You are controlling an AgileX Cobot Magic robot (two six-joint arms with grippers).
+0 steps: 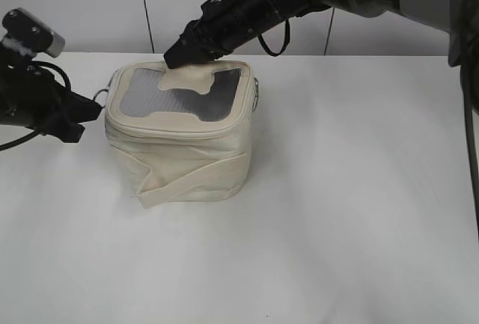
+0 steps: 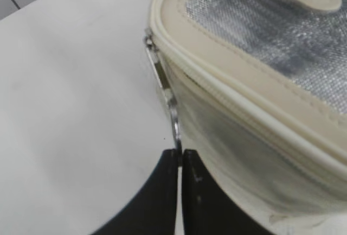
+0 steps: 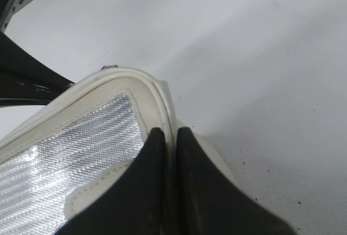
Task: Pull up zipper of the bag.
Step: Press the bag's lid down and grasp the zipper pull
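Observation:
The cream-beige bag (image 1: 187, 156) stands on the white table, lid up, with grey panels around a cream patch. Its cream zipper (image 2: 227, 91) runs along the lid rim. A silver ring pull (image 2: 173, 116) hangs off the bag's left corner. My left gripper (image 2: 180, 153) is shut on the lower end of that pull; it also shows in the exterior view (image 1: 96, 108) at the bag's left side. My right gripper (image 3: 169, 133) is shut on the bag's lid rim (image 3: 157, 96) at the far edge, seen in the exterior view (image 1: 174, 59). A second silver ring (image 1: 256, 86) shows at the bag's right corner.
A flat cream strap (image 1: 196, 182) crosses the bag's front side. The white table (image 1: 352, 212) spreads to the front and right of the bag. A pale wall with dark seams (image 1: 146, 10) stands behind.

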